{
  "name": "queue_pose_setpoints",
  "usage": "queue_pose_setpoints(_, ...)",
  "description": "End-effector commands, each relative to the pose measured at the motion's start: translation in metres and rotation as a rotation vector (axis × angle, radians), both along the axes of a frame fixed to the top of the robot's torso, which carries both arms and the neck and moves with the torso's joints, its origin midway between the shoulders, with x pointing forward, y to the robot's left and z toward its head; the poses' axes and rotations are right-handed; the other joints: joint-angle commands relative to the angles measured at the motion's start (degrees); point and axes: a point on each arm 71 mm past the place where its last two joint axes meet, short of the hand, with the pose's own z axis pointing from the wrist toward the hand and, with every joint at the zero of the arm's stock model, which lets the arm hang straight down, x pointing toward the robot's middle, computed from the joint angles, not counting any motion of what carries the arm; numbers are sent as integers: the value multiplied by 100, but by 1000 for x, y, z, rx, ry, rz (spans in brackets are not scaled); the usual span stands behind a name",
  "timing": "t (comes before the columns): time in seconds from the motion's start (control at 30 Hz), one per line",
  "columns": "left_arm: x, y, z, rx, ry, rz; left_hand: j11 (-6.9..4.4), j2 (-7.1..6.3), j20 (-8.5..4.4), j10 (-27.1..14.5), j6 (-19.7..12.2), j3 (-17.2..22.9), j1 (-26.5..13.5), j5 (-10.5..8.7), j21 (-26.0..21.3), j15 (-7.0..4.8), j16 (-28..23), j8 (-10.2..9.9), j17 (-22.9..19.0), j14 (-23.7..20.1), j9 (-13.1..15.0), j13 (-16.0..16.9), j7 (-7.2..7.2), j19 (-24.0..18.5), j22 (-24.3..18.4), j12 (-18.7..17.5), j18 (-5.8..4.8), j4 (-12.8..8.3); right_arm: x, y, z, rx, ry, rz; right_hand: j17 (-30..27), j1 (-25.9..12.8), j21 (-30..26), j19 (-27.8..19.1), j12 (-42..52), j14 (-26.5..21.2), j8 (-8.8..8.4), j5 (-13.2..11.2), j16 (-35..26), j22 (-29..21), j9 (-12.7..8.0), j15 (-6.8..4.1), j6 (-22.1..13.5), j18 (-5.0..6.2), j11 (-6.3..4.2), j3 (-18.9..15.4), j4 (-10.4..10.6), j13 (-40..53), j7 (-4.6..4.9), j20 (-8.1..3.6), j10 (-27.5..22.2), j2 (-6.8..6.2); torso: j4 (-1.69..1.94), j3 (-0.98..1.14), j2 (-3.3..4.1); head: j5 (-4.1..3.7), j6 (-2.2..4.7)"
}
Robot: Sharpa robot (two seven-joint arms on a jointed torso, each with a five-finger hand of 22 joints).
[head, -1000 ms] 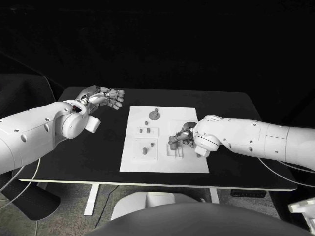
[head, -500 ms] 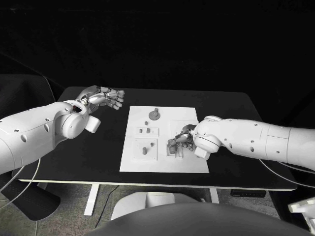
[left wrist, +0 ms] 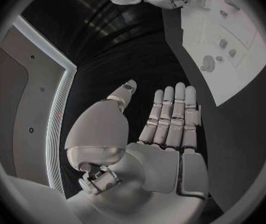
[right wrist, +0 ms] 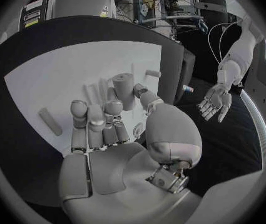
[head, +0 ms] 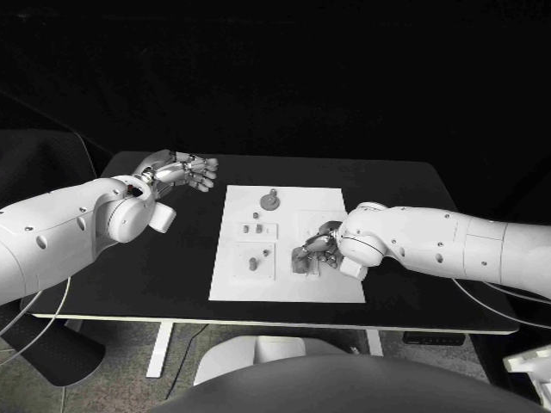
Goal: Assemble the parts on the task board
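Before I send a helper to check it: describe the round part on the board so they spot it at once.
Find the white task board in the middle of the black table. Near its far edge, away from the robot, lies the round part. It is the only disc-shaped piece; the others nearer the robot are small pegs and a thick cylinder in the right hand.

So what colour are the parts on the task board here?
Grey, not blue. The parts show best in the head view, on the white task board.

Black table under the board
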Motion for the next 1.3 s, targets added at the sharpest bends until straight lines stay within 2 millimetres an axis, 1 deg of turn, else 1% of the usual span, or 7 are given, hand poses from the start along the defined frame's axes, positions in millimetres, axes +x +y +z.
queue_pose_setpoints(0.03,-1,-2,1,-7,0,-18,-9,0,1,45,22,-40,-57,17,-27,10,-38,-22,-8,19,-1,8,-10,8,7,-27,-27,-10,-1,-1,-2,2,33,10,7,61,542,16,31,15,52,14,34,6,68,-40,95,57,3,-7,38,5,67,27,26,48,9,-5,-2,1,1)
queue_pose_setpoints(0.27,-1,-4,1,-6,2,-23,-9,0,1,44,22,-42,-59,17,-28,10,-39,-22,-9,17,-1,8,-10,7,7,-28,-27,-10,1,-3,-5,5,62,9,6,50,541,14,29,13,50,12,33,6,66,-39,95,56,5,-10,45,4,67,29,23,53,8,-11,4,-10,1)
queue_pose_setpoints(0.37,0,-4,1,-7,1,-22,-8,0,1,44,22,-43,-60,17,-29,10,-40,-22,-10,16,-1,8,-10,6,7,-29,-28,-10,2,-1,-6,7,63,6,6,24,539,10,24,8,45,4,32,6,63,-38,93,53,9,-22,58,3,69,33,15,52,15,-10,4,-2,1)
queue_pose_setpoints(0.47,0,-4,1,-7,2,-23,-8,0,1,43,22,-43,-60,17,-29,10,-40,-22,-10,15,-1,8,-10,6,7,-30,-28,-10,2,-1,-6,5,62,5,5,6,538,7,20,4,40,-2,31,6,60,-37,91,51,12,-31,66,1,70,36,10,48,7,0,2,15,1)
queue_pose_setpoints(0.7,0,-4,1,-5,2,-19,-8,0,1,42,21,-44,-61,17,-30,11,-41,-23,-11,14,-1,8,-10,5,7,-31,-28,-10,4,1,-7,3,60,10,5,-7,537,5,18,2,38,-8,30,6,58,-36,91,49,13,-37,71,1,70,38,6,47,9,-4,3,21,1)
queue_pose_setpoints(0.97,0,-6,1,-7,2,-25,-8,0,1,40,21,-46,-64,17,-32,11,-43,-23,-13,10,-2,7,-10,3,7,-33,-28,-9,5,4,-7,0,55,18,5,-13,536,4,17,0,36,-10,30,6,57,-35,90,49,14,-40,73,1,70,39,4,48,-2,2,2,50,1)
queue_pose_setpoints(1.3,0,-5,1,-5,1,-22,-7,1,0,38,21,-47,-66,17,-34,12,-44,-24,-14,7,-2,7,-10,1,7,-35,-29,-9,6,5,-9,0,71,17,5,-21,536,3,15,-2,34,-13,29,6,56,-35,89,48,16,-43,76,0,70,40,2,48,8,1,6,48,1)
